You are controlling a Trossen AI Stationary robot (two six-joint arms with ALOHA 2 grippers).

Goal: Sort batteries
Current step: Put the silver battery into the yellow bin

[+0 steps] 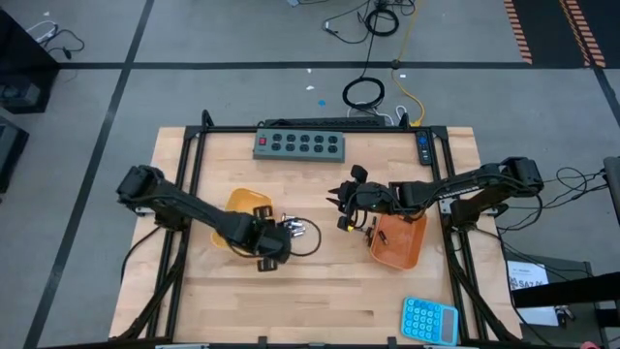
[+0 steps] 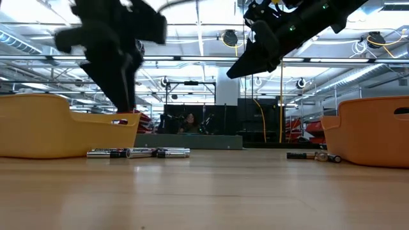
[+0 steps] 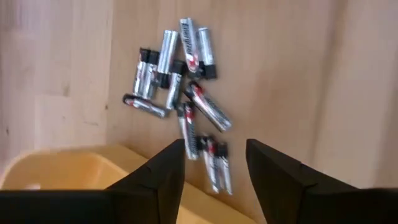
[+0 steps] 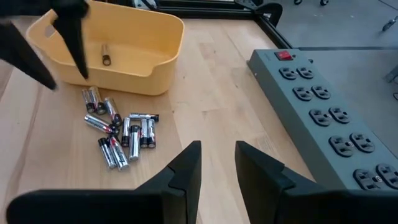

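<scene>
A heap of silver-and-black batteries (image 3: pixel 180 93) lies flat on the wooden table beside the yellow tray (image 4: pixel 134 65); it also shows in the high view (image 1: pixel 302 231). One small dark battery (image 4: pixel 106 55) lies inside the yellow tray. My left gripper (image 3: pixel 214 146) is open, hovering above the tray's edge nearest the heap (image 1: pixel 281 236), and holds nothing. My right gripper (image 4: pixel 217 149) is open and raised above the table's middle (image 1: pixel 341 206), between the heap and the orange tray (image 1: pixel 399 240). A few more batteries (image 2: pixel 313 155) lie on the table by the orange tray.
A grey power strip (image 1: pixel 300 145) lies along the table's far edge. A blue calculator (image 1: pixel 429 320) sits at the near right corner. Bare wood stretches across the table's near side. In the low view a person (image 2: pixel 190 121) sits far off in the room behind.
</scene>
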